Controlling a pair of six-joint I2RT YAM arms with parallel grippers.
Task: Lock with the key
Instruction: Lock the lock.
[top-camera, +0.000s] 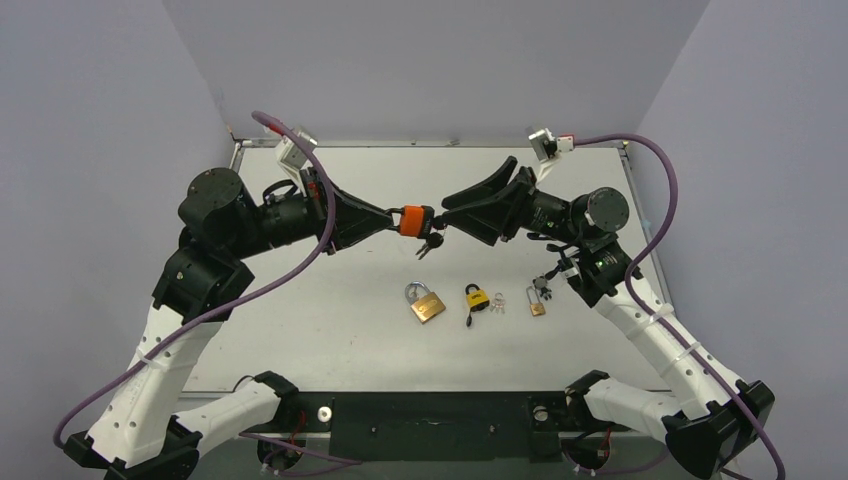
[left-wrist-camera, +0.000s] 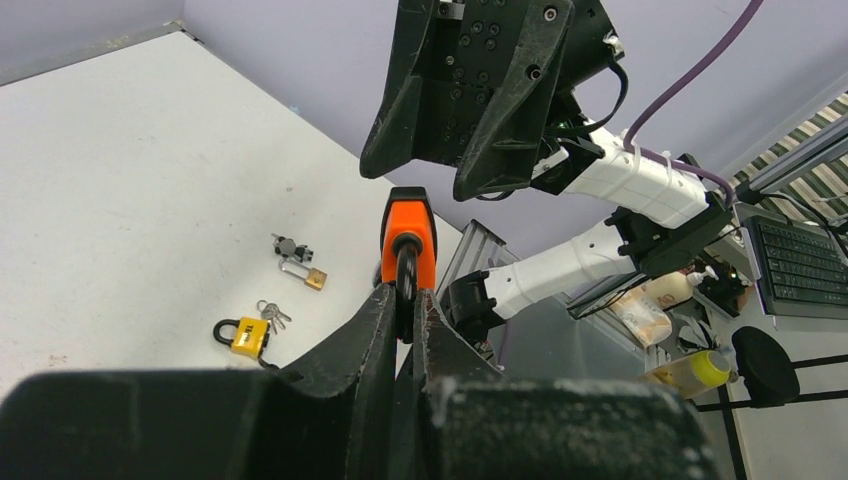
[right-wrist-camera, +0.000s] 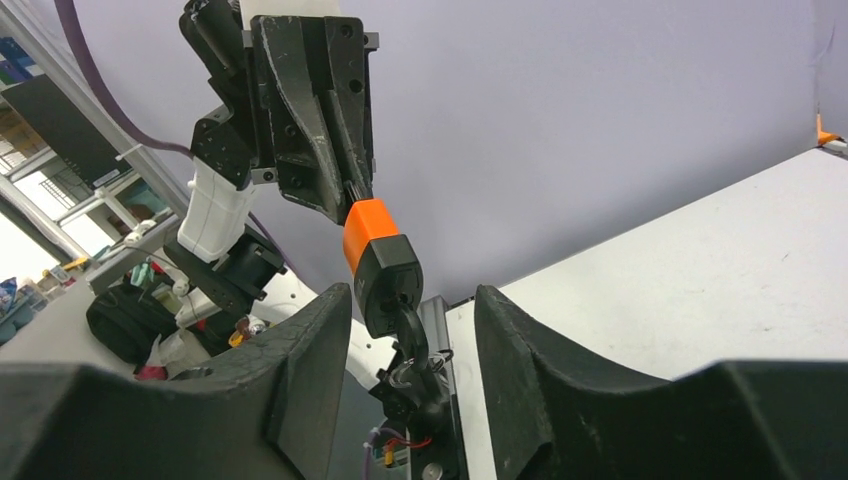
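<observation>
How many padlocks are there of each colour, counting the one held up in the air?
Orange: 1, the orange padlock held in the air
Brass: 2, the large brass padlock and the small brass padlock
Yellow: 1, the yellow padlock
Total: 4

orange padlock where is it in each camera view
Top external: orange padlock dead centre of the picture.
Left wrist: orange padlock at centre, just above that camera's own jaws.
Right wrist: orange padlock left of centre, above the gap between its jaws.
Shared landmark: the left gripper shut on its shackle.
</observation>
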